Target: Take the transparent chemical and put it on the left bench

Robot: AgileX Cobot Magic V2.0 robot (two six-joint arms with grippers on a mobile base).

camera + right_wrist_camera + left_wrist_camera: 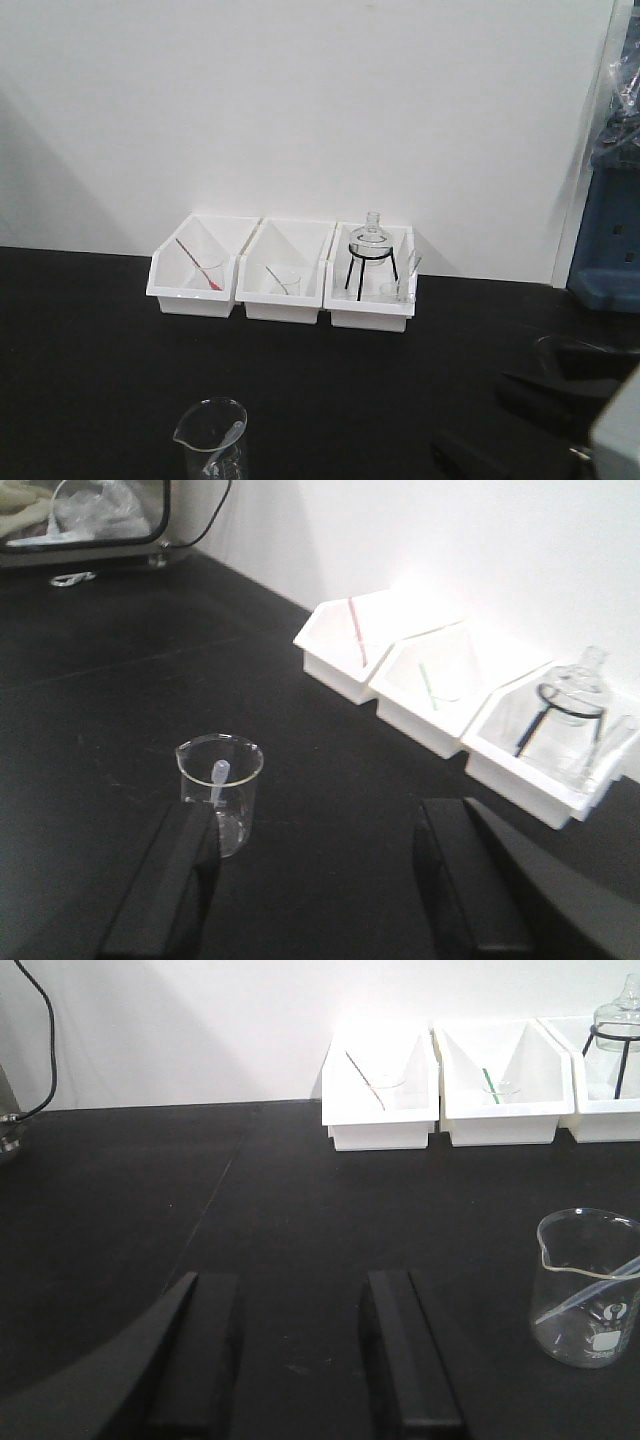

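Note:
The transparent chemical (212, 436), a small clear beaker with a spout and a pale dropper leaning inside, stands upright on the left bench (90, 350), in front of the three white bins. In the left wrist view the beaker (588, 1290) is off to the right of my open left gripper (300, 1282), well apart from it. My right gripper (318, 815) is open too. There the beaker (220, 780) stands just beyond the tip of the gripper's left finger (175, 870), which hides its lower corner. Nothing lies between either pair of jaws.
Three white bins (285, 275) line the white wall. The right one holds a glass flask on a black tripod (372, 245). Blue equipment (610, 230) stands at the bench's right end. A black cable (45, 1050) and a box with bags (80, 520) are at the far left.

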